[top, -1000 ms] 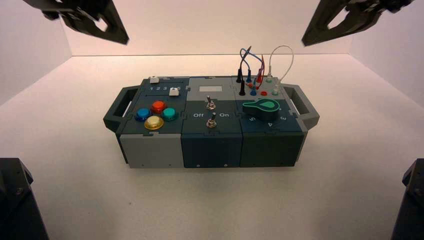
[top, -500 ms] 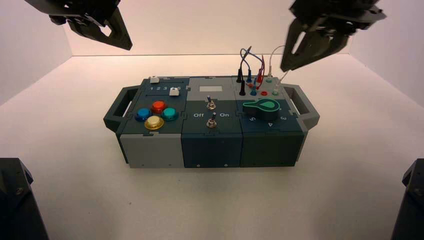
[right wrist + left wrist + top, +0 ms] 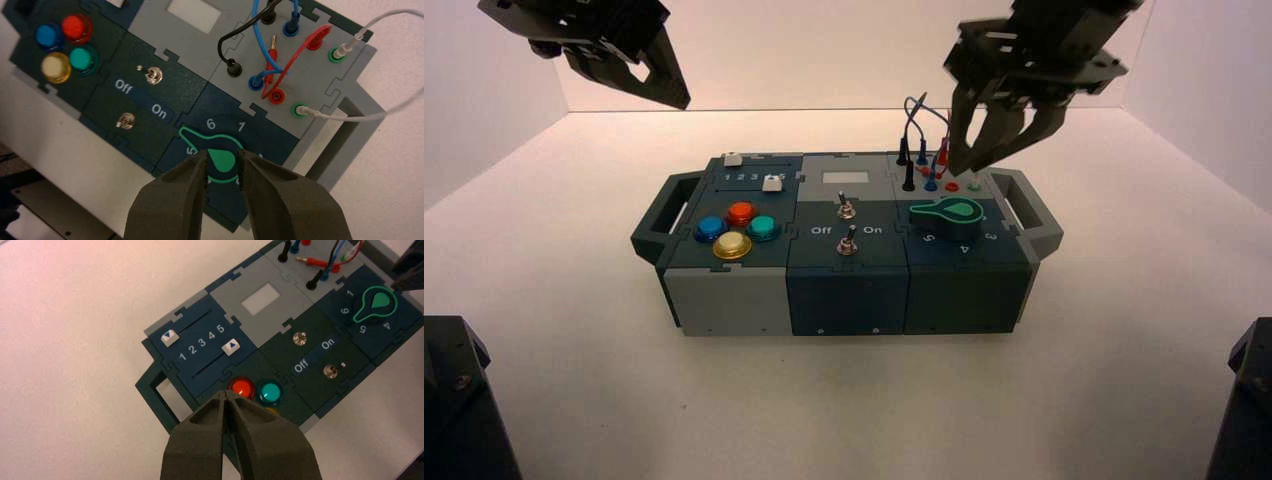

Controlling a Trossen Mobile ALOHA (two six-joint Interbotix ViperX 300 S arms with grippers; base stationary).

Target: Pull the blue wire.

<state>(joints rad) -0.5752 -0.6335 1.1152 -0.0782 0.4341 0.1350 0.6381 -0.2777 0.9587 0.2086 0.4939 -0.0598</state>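
Blue wire: I can make out the blue wire [image 3: 259,39] on the grey panel at the box's right rear, both plugs seated in blue sockets; the right wrist view cuts off the top of its arch, and the black wire [image 3: 245,27] crosses over it.
White wire: the right gripper [image 3: 222,154] hides nearly all of the white wire [image 3: 350,119] from above, and its loop runs out of the right wrist view.
Buttons: from the left wrist, the left gripper [image 3: 225,394] covers the blue button [image 3: 710,228] and most of the yellow one [image 3: 732,245].
Right gripper: fingers apart, nothing between them, up over the box's right side near the green-marked knob [image 3: 221,159] and wire panel; it has swung inward from farther right.
Left gripper: fingers together, waiting above the left side, a touch lower than a second ago.
Box: the box [image 3: 847,300] hasn't budged.
Red plug: one end of the red wire [image 3: 294,55] lies loose on the panel, metal tip showing.
Table: a pale, smooth table [image 3: 844,410] all around.
Room: plain pale walls [image 3: 804,60] behind and to both sides.
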